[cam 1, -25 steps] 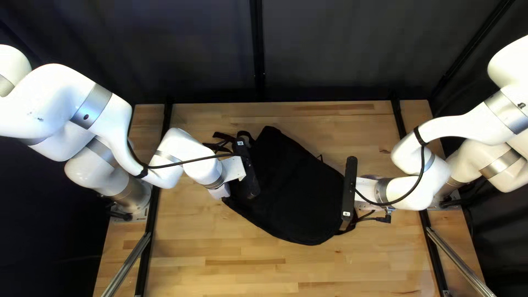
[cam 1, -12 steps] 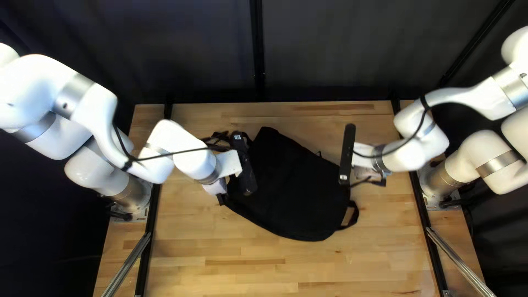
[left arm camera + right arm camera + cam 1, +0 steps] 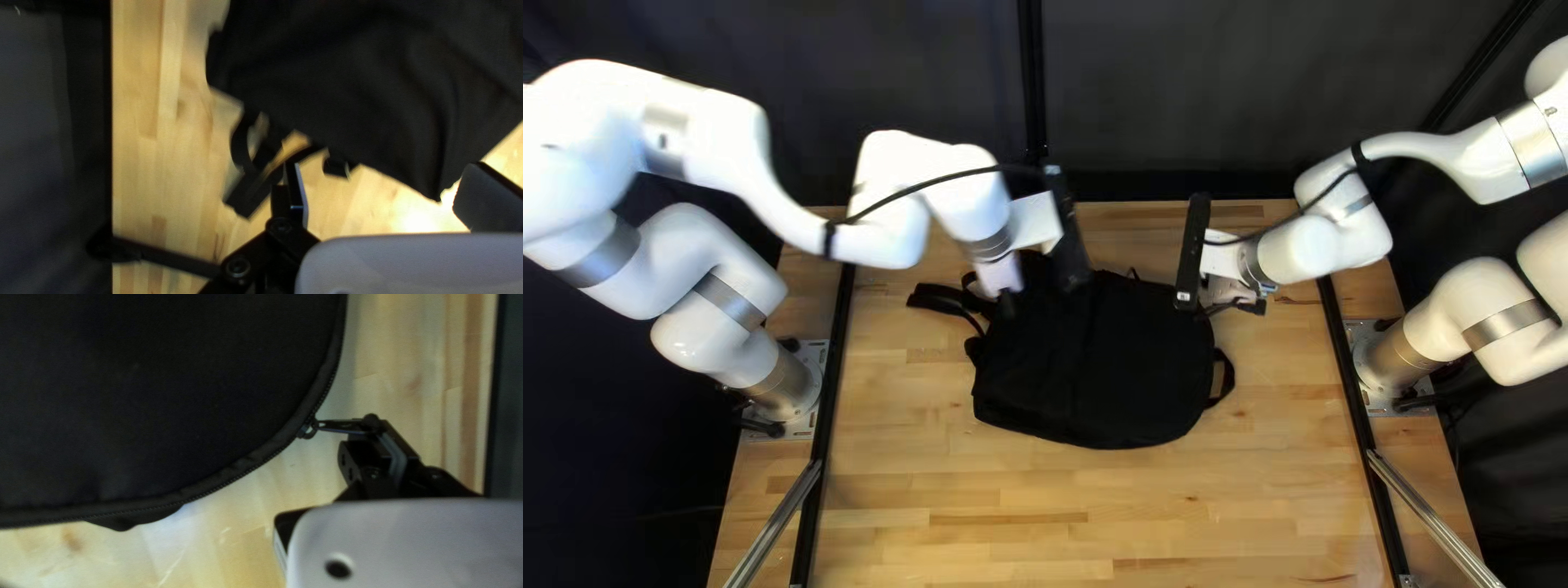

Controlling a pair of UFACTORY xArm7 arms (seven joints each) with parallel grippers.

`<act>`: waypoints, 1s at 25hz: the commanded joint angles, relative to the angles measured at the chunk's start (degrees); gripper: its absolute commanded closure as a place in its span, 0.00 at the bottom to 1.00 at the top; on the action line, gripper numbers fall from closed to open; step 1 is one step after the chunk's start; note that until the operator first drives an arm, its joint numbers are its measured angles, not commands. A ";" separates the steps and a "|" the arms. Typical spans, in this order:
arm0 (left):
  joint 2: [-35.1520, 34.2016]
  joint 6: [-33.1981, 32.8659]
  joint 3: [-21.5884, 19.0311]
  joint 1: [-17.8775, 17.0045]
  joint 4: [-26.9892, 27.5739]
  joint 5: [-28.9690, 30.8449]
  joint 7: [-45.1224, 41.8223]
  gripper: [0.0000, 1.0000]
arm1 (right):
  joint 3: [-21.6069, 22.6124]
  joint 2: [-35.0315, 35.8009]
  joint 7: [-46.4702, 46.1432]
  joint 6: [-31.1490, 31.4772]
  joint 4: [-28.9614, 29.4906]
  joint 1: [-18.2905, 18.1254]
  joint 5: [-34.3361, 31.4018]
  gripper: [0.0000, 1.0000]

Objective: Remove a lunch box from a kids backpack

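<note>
Backpack (image 3: 1111, 370) lies ahead of the spread left end effector (image 3: 1006, 303); right end effector (image 3: 1206, 311) pinches the backpack's zipper pull (image 3: 333, 424)

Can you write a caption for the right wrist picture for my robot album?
My right gripper pinches the zipper pull of a black backpack on the wooden table.

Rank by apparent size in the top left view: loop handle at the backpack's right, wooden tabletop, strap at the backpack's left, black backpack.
1. wooden tabletop
2. black backpack
3. strap at the backpack's left
4. loop handle at the backpack's right
</note>
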 commanded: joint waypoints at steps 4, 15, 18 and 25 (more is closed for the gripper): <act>9.54 -11.13 6.05 1.10 1.12 -10.11 8.27 0.00 | 1.94 -0.92 2.43 -0.13 -1.55 0.39 -0.95 1.00; 18.51 -18.65 7.30 4.52 0.75 -28.18 11.94 0.00 | 3.36 -1.07 4.45 -0.78 -2.70 0.82 -2.11 1.00; 18.36 -17.41 7.30 4.37 1.35 -28.42 11.52 0.00 | 3.86 -1.37 5.25 -0.91 -3.32 0.78 -2.62 1.00; 18.36 -17.41 7.30 4.37 1.35 -28.42 11.52 0.00 | 4.30 -0.03 10.15 -4.48 -6.23 -0.28 -6.57 1.00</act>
